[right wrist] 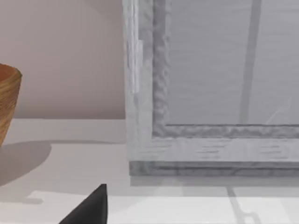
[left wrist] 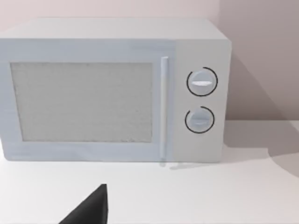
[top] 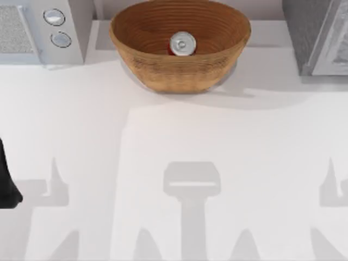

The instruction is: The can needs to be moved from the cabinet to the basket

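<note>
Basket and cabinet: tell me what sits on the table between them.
Nothing: in the top view the basket and the cabinet are parted by a bare strip of white table.

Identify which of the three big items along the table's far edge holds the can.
The basket, brown woven wicker between the white microwave and grey cabinet; the can stands inside.

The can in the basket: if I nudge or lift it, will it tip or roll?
The can stands upright in the basket, so it probably tips easily on that curved, ridged floor. Round-sided, it would likely roll once down. Its shiny top suggests slippery metal.
</note>
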Controlling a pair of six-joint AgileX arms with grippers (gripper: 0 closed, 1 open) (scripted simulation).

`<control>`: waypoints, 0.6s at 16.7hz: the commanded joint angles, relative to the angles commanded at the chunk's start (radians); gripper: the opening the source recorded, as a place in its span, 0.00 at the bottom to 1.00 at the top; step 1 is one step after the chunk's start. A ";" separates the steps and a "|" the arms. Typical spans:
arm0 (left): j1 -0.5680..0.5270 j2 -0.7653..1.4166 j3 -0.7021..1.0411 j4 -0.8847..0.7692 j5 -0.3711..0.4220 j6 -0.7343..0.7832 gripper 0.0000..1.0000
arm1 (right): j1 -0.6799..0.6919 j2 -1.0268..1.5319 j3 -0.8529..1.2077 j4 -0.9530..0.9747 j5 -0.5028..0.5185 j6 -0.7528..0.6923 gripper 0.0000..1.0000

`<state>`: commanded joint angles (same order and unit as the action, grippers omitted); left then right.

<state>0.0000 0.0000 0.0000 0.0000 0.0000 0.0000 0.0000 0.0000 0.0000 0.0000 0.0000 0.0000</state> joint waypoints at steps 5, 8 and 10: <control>0.000 0.000 0.000 0.000 0.000 0.000 1.00 | -0.017 0.032 0.012 0.024 -0.019 0.002 1.00; 0.000 0.000 0.000 0.000 0.000 0.000 1.00 | -0.094 0.142 0.044 0.114 -0.096 0.006 1.00; 0.000 0.000 0.000 0.000 0.000 0.000 1.00 | -0.176 0.256 0.071 0.208 -0.178 0.009 1.00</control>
<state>0.0000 0.0000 0.0000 0.0000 0.0000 0.0000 -0.1759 0.2556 0.0706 0.2084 -0.1780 0.0086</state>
